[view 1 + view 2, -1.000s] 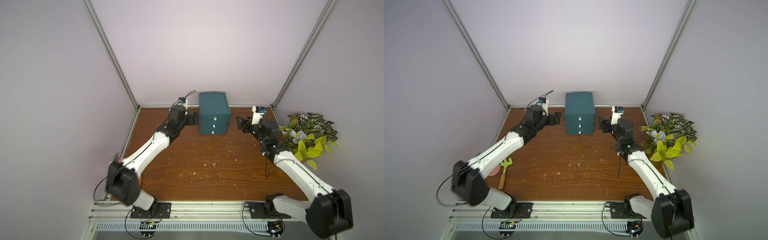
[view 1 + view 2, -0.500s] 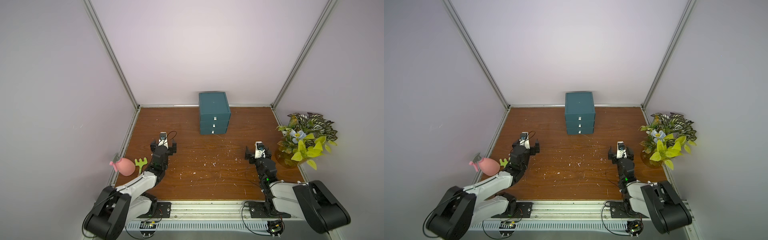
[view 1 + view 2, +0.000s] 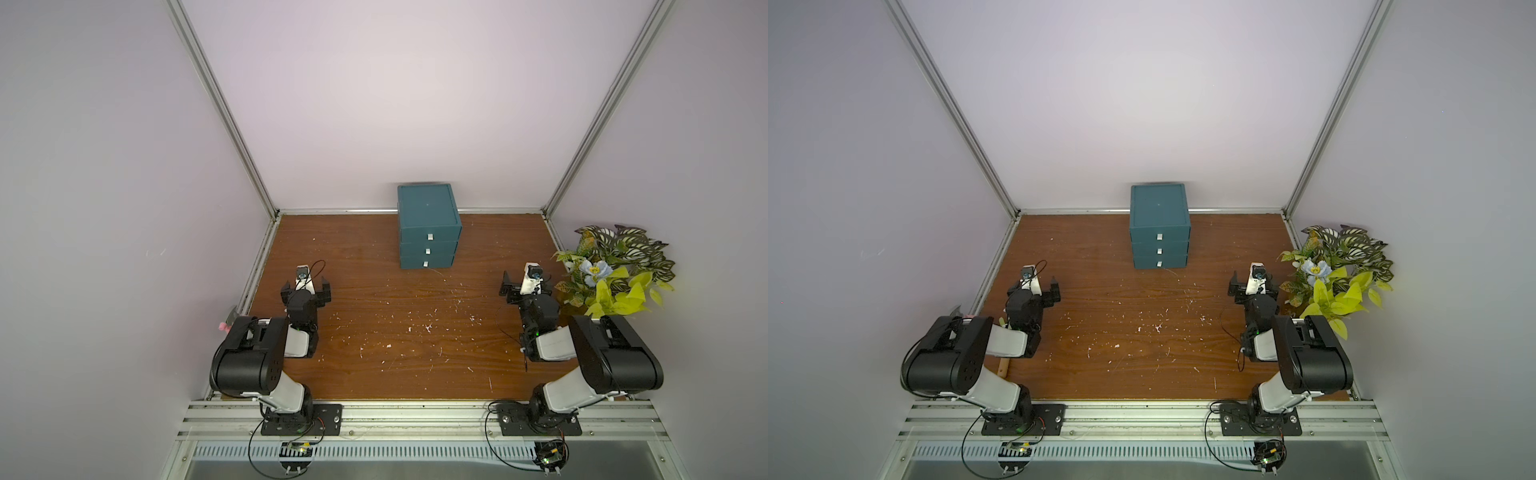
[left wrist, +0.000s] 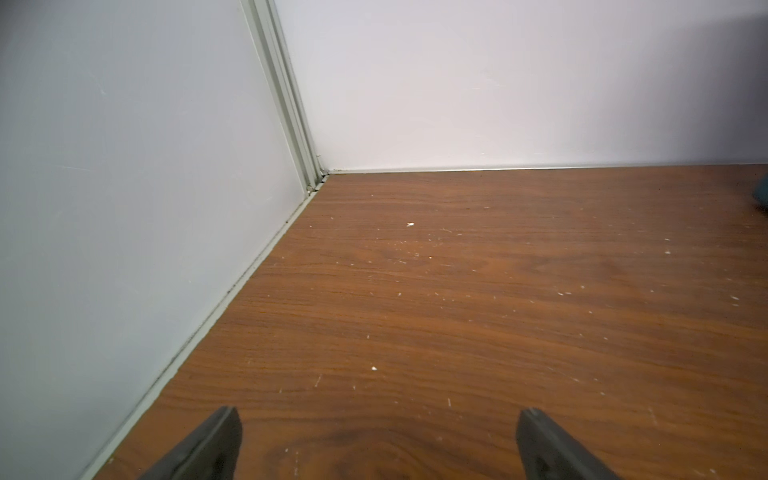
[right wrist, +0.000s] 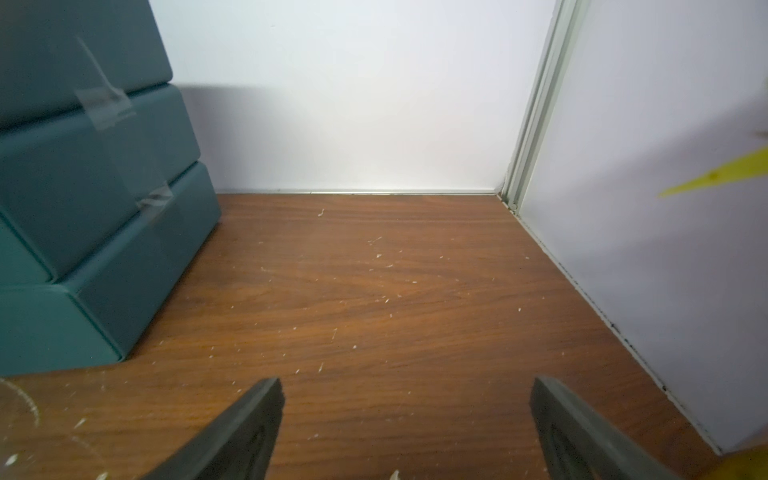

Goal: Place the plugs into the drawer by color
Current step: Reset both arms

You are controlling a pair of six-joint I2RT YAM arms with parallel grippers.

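Left claw (image 3: 306, 291) and right claw (image 3: 525, 288), jaws spread and empty, hover over the desk (image 3: 395, 332); teal cabinet (image 3: 428, 208) at frame centre, drawers (image 3: 415, 250) closed.

Black joints (image 3: 249, 365), white links (image 3: 286, 392), black cables (image 3: 249, 446)

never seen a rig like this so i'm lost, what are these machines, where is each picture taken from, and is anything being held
These are two robot arms, each ending in a two-fingered gripper. Two near-identical pictures look down from overhead. Two more come from a camera on each wrist, looking past the fingers. The left gripper and right gripper are both open and hold nothing. On the wooden table stands a dark teal cabinet with three shut drawers; a leafy plant sits beside the right arm. No plugs are in sight.
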